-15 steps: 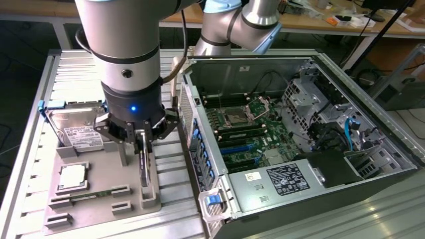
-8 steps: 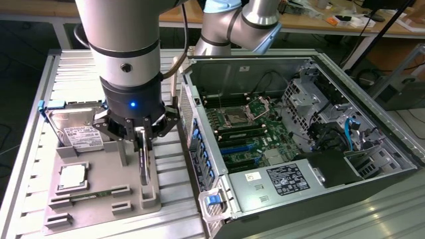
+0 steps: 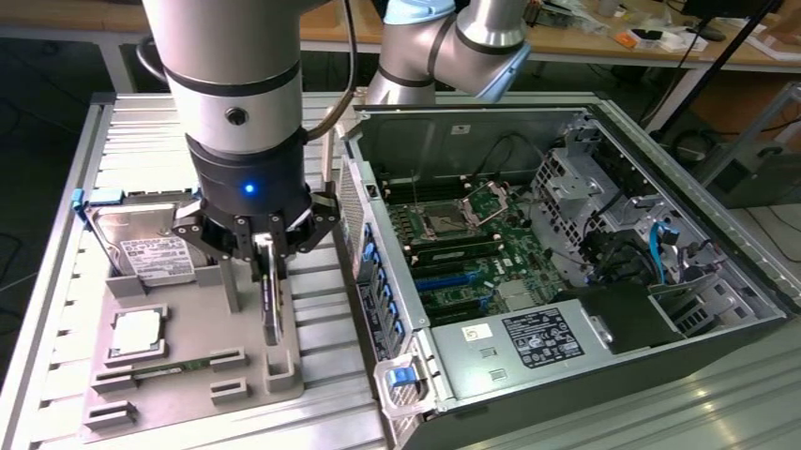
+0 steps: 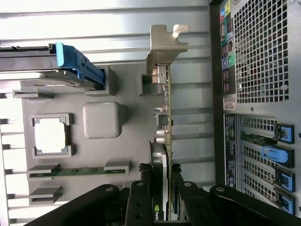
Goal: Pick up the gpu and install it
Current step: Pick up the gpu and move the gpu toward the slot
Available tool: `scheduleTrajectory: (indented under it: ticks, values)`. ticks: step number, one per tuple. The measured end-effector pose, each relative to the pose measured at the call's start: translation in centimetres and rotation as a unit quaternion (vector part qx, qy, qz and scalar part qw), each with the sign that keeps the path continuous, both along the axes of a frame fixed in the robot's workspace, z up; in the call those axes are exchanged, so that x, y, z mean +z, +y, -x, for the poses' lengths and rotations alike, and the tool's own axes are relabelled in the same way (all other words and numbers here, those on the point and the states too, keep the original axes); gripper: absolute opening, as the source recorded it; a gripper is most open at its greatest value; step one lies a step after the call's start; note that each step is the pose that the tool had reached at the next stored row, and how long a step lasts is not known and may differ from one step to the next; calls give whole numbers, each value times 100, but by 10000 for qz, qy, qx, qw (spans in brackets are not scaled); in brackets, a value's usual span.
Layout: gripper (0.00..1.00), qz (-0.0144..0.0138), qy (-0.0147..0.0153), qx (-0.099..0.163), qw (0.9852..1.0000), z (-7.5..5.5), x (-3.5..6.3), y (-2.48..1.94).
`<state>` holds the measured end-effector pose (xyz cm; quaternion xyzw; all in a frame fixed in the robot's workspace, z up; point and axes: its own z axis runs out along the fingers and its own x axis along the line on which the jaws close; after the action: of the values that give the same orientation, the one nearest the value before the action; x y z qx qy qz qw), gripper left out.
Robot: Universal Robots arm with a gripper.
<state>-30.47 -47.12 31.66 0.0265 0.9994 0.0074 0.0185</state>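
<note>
Jaws: mine, drawn narrow onto the gpu, one finger against each face.
Gpu: upright in the jaws, lifted above the grey slotted fixture, its silver bracket clear of the fixture blocks.
Fixture neighbours: hard drive, processor and RAM stick, all apart from the gpu, toward the exterior view's left.
Computer case: open, on the tabletop just beside the fixture, at the exterior view's right; motherboard exposed.
</note>
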Motion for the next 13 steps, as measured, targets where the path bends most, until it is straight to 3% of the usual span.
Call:
scheduleTrajectory:
  ticks: [13]
  values:
    - [27,0,0,0,10000,0,138,0]
